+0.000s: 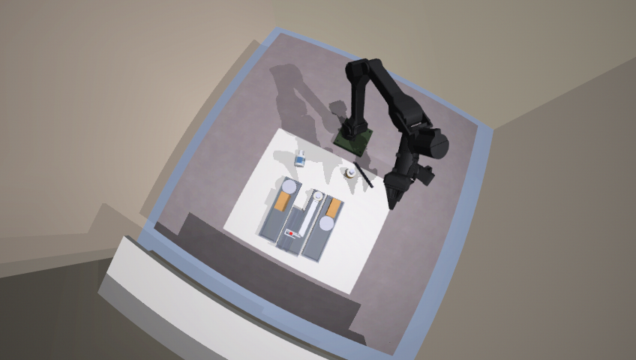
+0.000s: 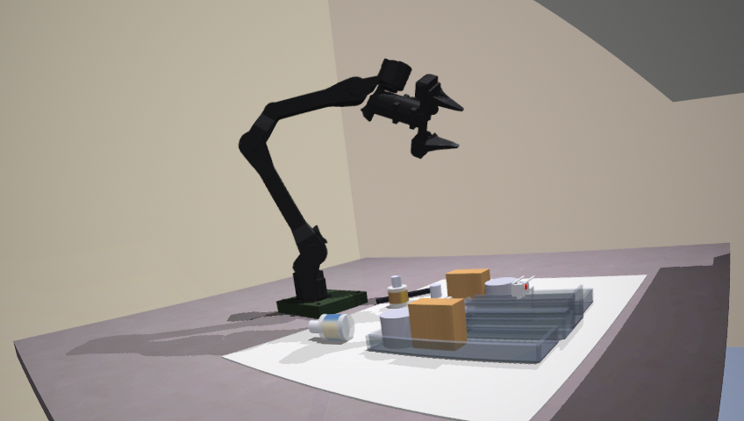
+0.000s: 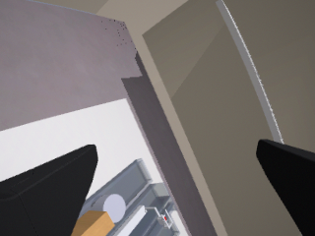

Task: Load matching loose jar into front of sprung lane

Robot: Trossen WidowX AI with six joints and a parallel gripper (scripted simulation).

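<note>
A loose jar with a blue and cream label [image 1: 299,159] [image 2: 333,327] lies on its side on the white sheet. A second loose jar with an amber band [image 1: 350,172] [image 2: 397,296] stands upright near the black stick. In the middle rack, a jar with a pale round top [image 1: 317,196] [image 2: 435,290] stands at the lane end nearer the arm's base; its label is hidden. A long white strip [image 1: 308,218] runs behind it. My gripper [image 1: 391,205] [image 2: 460,127] [image 3: 179,149] is wide open and empty, high above the table, away from both loose jars.
Side trays flank the middle rack, holding orange blocks [image 1: 282,201] [image 1: 334,208] and lilac cylinders [image 1: 289,186] [image 1: 326,223]. A small white bracket with a red dot [image 1: 290,233] [image 2: 522,287] [image 3: 164,218] sits on the rack. A black stick [image 1: 363,175] lies beside the amber-banded jar.
</note>
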